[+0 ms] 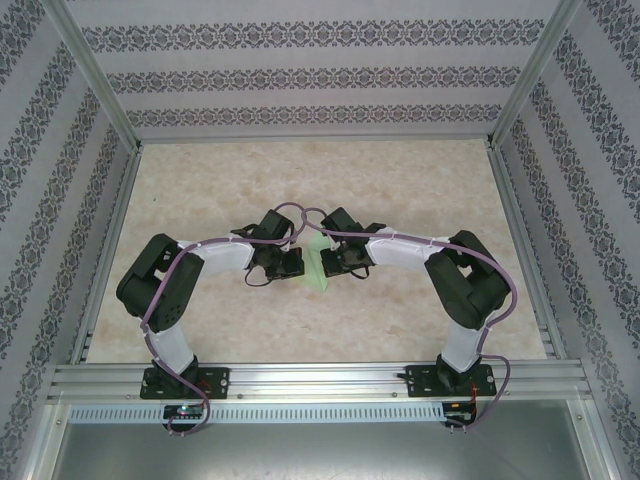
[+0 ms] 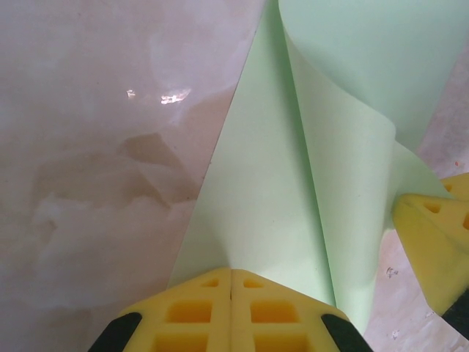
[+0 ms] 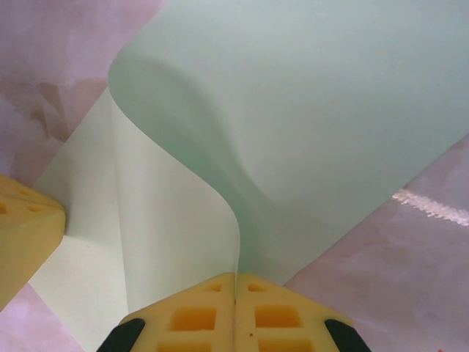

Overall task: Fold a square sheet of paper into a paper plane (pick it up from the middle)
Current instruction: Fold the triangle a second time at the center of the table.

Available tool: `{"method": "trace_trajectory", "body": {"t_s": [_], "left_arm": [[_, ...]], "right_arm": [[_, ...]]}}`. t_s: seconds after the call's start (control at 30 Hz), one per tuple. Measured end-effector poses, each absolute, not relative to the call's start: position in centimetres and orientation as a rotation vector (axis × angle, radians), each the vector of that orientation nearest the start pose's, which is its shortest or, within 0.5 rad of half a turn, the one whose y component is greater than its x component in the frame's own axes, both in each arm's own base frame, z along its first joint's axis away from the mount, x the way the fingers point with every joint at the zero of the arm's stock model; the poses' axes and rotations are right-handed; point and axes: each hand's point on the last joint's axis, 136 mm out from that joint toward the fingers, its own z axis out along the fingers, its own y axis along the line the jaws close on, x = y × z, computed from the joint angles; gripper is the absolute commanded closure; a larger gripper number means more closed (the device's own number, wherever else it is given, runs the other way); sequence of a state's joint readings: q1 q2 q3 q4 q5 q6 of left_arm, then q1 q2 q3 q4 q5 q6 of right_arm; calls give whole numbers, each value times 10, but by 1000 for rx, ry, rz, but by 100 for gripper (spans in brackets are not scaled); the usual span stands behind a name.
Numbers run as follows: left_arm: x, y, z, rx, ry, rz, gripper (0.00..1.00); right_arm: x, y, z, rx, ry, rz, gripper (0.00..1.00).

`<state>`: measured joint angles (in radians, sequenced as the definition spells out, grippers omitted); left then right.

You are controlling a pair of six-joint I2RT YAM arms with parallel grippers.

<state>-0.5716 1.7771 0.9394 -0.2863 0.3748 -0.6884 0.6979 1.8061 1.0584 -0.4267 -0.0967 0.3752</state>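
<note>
Overhead, the top external view counts two black arms and one thin pale green sheet of paper (image 1: 317,266). The sheet stands up off the marbled beige desk (image 1: 200,180) near its middle, between the left tool (image 1: 298,266) and the right tool (image 1: 333,262), which meet it from either side. Two purple cables loop over the two wrists, just behind the sheet. Three walls of patterned wallpaper (image 1: 300,75) and an aluminium frame (image 1: 300,378) ring the desk. From this height the arms hide most of the sheet.

Next, the left wrist view shows the left tool (image 2: 231,273) with its two yellow pads (image 2: 192,312) pressed together, the sheet of paper (image 2: 271,183) lying flat beneath their tips, so it presses the sheet down. The sheet is single and curls: one flap lies low over the desk (image 2: 95,147), another rolls upward to the right. The right tool (image 2: 432,235) shows as one yellow pad touching the sheet's right edge.

Finally, the right wrist view shows the right tool (image 3: 235,277), its two pads shut tight on the sheet of paper (image 3: 308,110), whose curled fold drops straight into their seam. The left tool (image 3: 26,227) touches the sheet at the left. The desk (image 3: 410,249) shows pink-beige beyond.
</note>
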Motion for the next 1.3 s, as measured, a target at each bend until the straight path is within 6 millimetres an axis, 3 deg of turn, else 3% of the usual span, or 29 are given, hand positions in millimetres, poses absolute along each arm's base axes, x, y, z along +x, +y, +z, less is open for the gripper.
{"method": "trace_trajectory", "body": {"t_s": [0.43, 1.3], "left_arm": [[287, -260, 20, -43, 2899, -820, 91], [291, -262, 19, -12, 2902, -812, 92]], "right_arm": [[293, 265, 14, -453, 2801, 387, 97], [297, 269, 18, -452, 2782, 401, 96]]}}
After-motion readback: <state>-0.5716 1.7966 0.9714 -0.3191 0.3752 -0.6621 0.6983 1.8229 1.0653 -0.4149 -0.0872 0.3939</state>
